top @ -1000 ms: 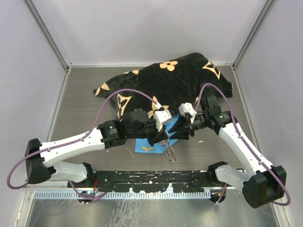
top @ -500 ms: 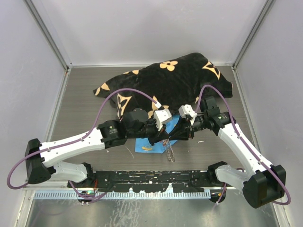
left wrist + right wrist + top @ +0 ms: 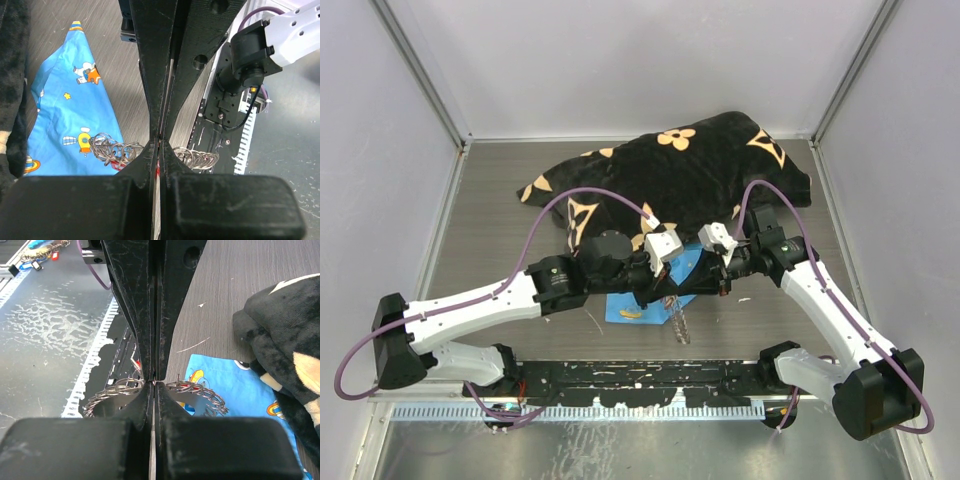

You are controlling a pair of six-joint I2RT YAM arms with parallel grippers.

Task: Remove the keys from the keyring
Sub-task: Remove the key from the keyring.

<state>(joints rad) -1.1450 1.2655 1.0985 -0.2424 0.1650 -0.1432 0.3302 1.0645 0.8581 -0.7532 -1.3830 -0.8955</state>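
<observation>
Now left pincer (image 3: pixel 159 145) and right pincer (image 3: pixel 153 381) both pinch the keyring (image 3: pixel 112 149), coils spilling either side of each; grip secured, next I'd ease them apart.

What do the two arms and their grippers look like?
The left arm and right arm have white shells with black joints. A purple cable loops along each. The left gripper and right gripper are matte black, with flat scuffed fingers.
</observation>
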